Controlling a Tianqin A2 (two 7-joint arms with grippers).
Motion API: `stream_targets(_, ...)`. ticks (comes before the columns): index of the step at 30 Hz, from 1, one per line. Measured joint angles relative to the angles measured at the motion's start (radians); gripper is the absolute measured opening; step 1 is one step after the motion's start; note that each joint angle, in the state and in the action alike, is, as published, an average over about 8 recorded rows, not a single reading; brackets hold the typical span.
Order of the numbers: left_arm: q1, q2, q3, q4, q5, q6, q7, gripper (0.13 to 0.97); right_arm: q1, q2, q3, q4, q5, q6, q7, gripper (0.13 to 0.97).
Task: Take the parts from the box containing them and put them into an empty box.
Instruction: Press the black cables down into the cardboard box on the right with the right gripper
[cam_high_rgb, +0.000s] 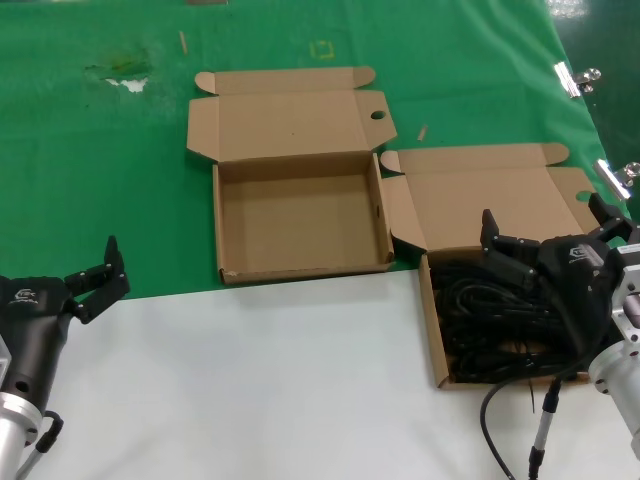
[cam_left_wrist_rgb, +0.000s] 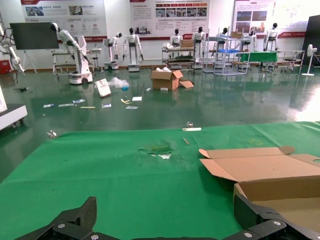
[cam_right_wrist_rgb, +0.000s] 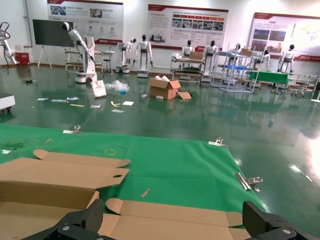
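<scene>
The empty box (cam_high_rgb: 300, 222) lies open in the middle of the green cloth with its lid folded back; it also shows in the left wrist view (cam_left_wrist_rgb: 280, 192). The box containing them (cam_high_rgb: 436, 330) lies to the right, across the cloth's front edge. It is filled with the parts, black coiled power cords (cam_high_rgb: 490, 320). My right gripper (cam_high_rgb: 548, 228) is open and empty, hovering just above the cords, and covers part of them. Its lid (cam_right_wrist_rgb: 200, 227) fills the right wrist view between the fingers (cam_right_wrist_rgb: 90, 216). My left gripper (cam_high_rgb: 105, 280) is open and empty at the near left, at the cloth's front edge.
Metal clips (cam_high_rgb: 570, 78) hold the green cloth along its right edge. A torn patch (cam_high_rgb: 125, 75) marks the cloth at the far left. A small stick (cam_high_rgb: 423, 131) lies behind the right box. My own thin black cable (cam_high_rgb: 540, 430) hangs below the right wrist.
</scene>
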Motion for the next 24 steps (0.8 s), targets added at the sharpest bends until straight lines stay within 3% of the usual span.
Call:
stream_targets(11,0.000,0.000,0.000,0.000,0.000,0.000,0.000,0.966,-0.002,0.009,-0.005,0.003,0.007,0.007,0.002,0.966)
stream_targets(24,0.000,0.000,0.000,0.000,0.000,0.000,0.000,0.966,-0.071,0.250,-0.124,0.068,0.138,0.076,0.048,0.966)
